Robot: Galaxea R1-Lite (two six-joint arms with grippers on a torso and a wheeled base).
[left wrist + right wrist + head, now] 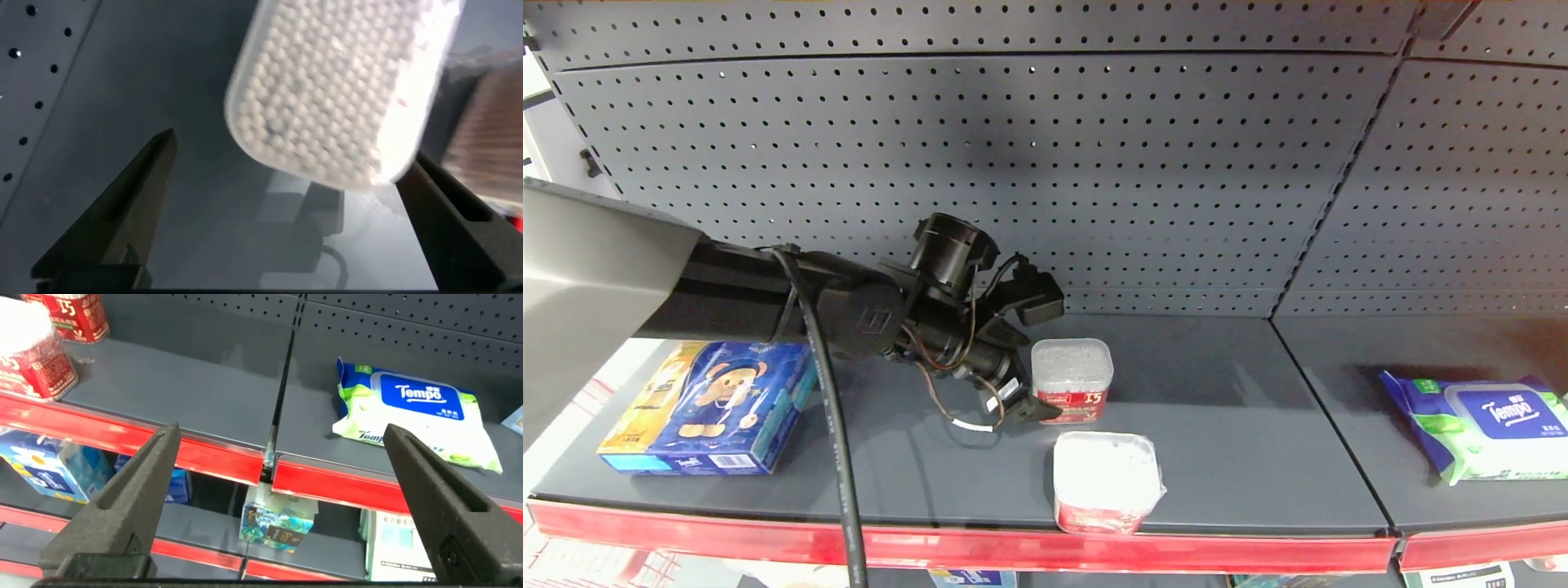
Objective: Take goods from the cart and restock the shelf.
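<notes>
This is a shop aisle: a dark grey retail shelf (1217, 425) backed by perforated pegboard panels (1013, 163), with a red price strip (1094, 555) along its front edge. Packaged goods sit on it well apart: a blue tissue box (711, 408), a clear red-labelled tub (1072, 380) with a second tub (1104, 482) near it, and a wet wipes pack (1486, 425). In the right wrist view, more packets (49, 469) stock the tier below.

Even overhead light, pale sheen on the shelf (1241, 408), fisheye bowing at the edges.
</notes>
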